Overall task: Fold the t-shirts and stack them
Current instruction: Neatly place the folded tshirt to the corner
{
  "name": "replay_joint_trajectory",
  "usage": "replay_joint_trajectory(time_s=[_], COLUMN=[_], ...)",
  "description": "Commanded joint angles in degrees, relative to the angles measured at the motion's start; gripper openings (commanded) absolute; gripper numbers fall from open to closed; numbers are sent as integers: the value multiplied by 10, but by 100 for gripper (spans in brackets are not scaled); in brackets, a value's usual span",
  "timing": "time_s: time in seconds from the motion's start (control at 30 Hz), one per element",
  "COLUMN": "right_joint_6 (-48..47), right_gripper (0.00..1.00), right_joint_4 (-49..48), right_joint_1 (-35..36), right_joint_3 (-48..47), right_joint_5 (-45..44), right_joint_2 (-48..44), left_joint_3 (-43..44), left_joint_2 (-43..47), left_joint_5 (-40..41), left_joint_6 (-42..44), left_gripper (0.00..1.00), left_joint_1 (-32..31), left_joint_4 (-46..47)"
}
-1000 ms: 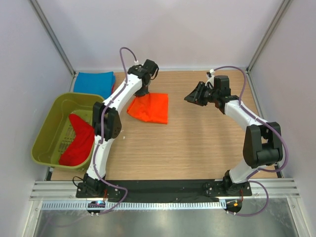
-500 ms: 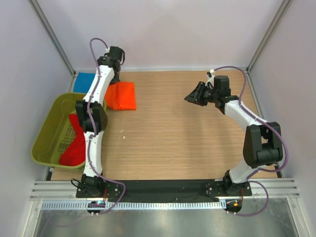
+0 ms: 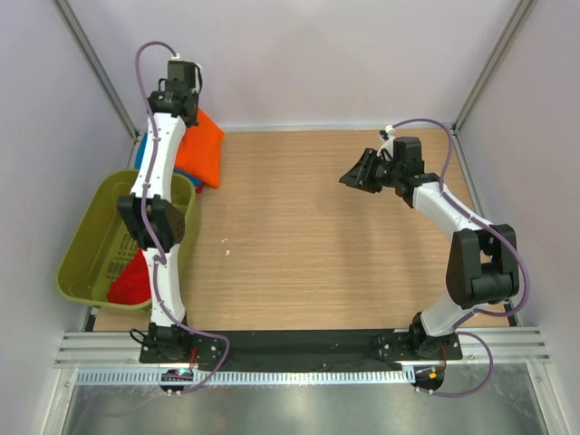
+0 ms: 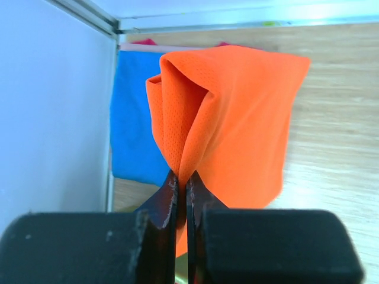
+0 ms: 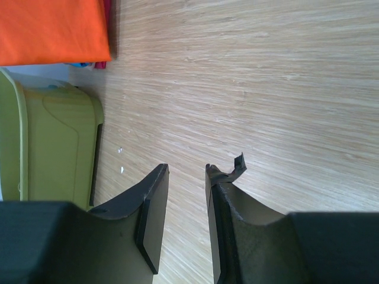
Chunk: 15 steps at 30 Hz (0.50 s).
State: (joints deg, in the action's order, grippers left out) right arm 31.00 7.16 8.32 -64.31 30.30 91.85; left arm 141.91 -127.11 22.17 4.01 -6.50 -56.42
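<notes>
L pincer [image 4: 180,184] is pressed tight on a fold of the orange t-shirt [image 4: 237,118], which is held up over the blue t-shirt [image 4: 129,118] at the far-left corner of the table [image 3: 317,245]. R pincer [image 5: 186,171] is slightly spread, w/ nothing gripped. A red t-shirt [image 3: 134,279] is seen in the green tub [image 3: 86,245].

The surface [image 3: 308,245] is open from the middle to the near edge. The tub [image 3: 91,227] blocks the left edge, the orange shirt [image 3: 201,145] the far left corner.
</notes>
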Motion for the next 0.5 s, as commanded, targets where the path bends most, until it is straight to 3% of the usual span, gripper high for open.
replay_joint_trajectory(time_s=[0.0, 0.13, 0.3, 0.43, 0.47], right_joint_6=[-17, -14, -12, -8, -9], right_gripper=[39, 39, 40, 41, 41], right_joint_4=[0, -7, -5, -5, -7], right_joint_1=[-6, -8, -10, -10, -11], right_joint_3=[-25, -27, -24, -27, -27], right_joint_5=[-10, -4, -3, 5, 5], right_joint_2=[-21, -23, -16, -9, -7], left_joint_3=[27, 24, -43, -24, -5], left_joint_2=[48, 52, 22, -46, -59], left_joint_5=[-18, -58, -124, -101, -82], left_joint_6=[26, 42, 56, 58, 53], left_gripper=[0, 0, 0, 0, 5], left_joint_1=[39, 95, 141, 162, 167], left_joint_4=[34, 52, 162, 193, 198])
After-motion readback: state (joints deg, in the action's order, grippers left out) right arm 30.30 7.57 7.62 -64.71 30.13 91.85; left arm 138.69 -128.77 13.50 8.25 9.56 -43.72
